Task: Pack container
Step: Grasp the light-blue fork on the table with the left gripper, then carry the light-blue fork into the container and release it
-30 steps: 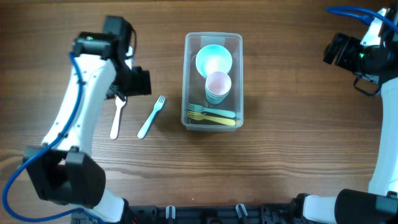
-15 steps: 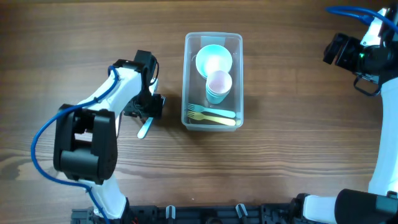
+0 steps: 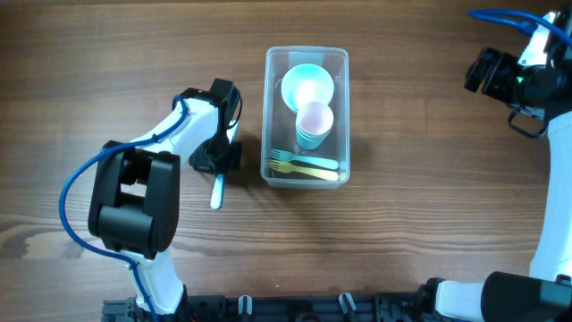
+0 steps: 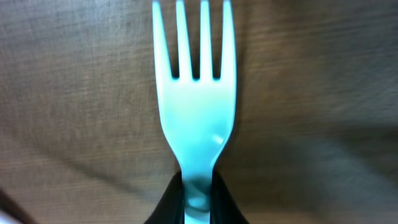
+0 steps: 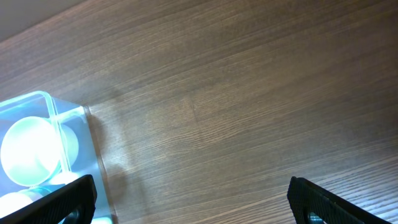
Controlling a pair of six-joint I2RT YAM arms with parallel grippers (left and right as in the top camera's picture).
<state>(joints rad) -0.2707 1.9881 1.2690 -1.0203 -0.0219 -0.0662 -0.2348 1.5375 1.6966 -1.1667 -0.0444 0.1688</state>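
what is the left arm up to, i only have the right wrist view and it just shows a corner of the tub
Observer: The left tool is shut on a blue fork, tines pointing away from it.
Operator: where is that relative to the tub
Observer: Overhead, it is just left of the tub, outside the wall.
Operator: any cutlery in there yet
Observer: Yes, a green fork and a yellow fork lie at its near end, beside the cups.
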